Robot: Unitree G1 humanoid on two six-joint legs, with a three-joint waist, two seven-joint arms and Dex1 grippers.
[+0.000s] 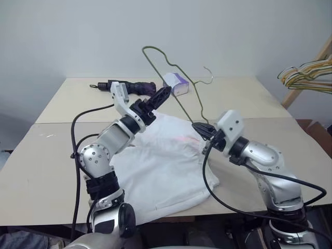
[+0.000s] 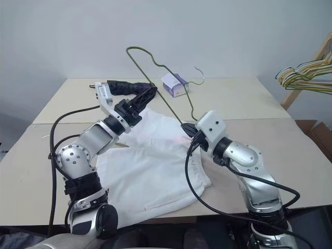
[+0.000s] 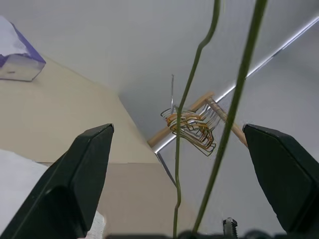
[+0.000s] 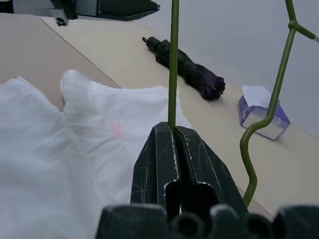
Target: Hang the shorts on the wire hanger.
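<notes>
My right gripper point(image 4: 173, 130) is clamped on the thin green wire of the hanger point(image 1: 176, 70), its two black fingers pressed together with the wire rising straight up from between the tips. The hanger stands in the air above the table point(image 1: 62, 150) — its bent frame reaching up against the pale wall, its hook end near the tissue box point(image 1: 176, 83).

My left gripper point(image 1: 161, 96) hovers just beside the hanger, fingers spread wide apart and holding nothing; seen from that wrist, two strands of the wire run up between the open fingers point(image 3: 75, 179) without touching either.

Below both arms, the white shorts point(image 1: 161, 166) lie spread flat on the near part of the table, one edge reaching the front rim — rumpled, and apart from the hanger.

Farther back on the table rests a dark folded umbrella point(image 1: 129, 86), with the purple-and-white tissue box just beside it. Off to my right, a bunch of yellow, green and white hangers point(image 1: 306, 75) hangs from a wooden rack point(image 1: 306, 78).
</notes>
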